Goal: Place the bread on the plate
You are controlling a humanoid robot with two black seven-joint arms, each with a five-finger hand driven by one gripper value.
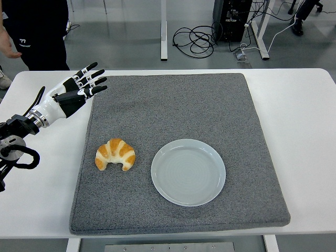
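Head view gives us all we have. Our left hand [79,88] hovers with fingers spread wide and empty, well beyond the bread [115,154], which lies on the grey mat [173,100] just left of the plate [188,171], apart from it. We judge a soft, curved croissant could crush under a hard grip, or roll away if our fingers land off-centre. We count one bread, one plate, one mat, one table [310,115].

Lab, floor cables [194,38], computer tower [231,18]
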